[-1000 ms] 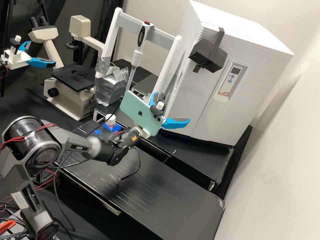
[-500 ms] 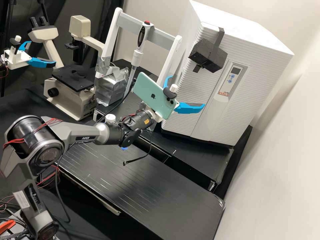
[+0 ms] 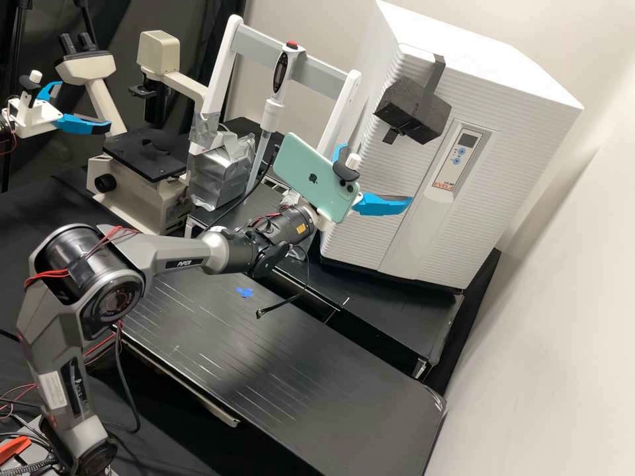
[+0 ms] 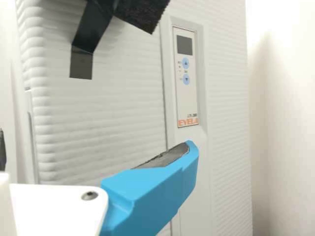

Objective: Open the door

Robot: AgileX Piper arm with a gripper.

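– See your big white cabinet (image 3: 522, 73)? Its door (image 3: 380, 168) looks shut.
– And the black block (image 3: 411, 111)?
– It hangs high on the front. You should go under it, with no bump.
– Is your gripper (image 3: 377, 176) wide?
– Yes, wide and empty, near the door. You should hook a blue finger (image 4: 157, 196) behind the side edge (image 4: 30, 142), then pull slowly, in a curve.

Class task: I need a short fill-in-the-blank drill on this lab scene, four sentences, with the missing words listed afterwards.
The claw has bright ____ fingers.
The cabinet is ____.
The button atop the pipette is ____.
The cabinet's panel has exactly ____ round blue buttons.

Missing words: blue; white; red; two.
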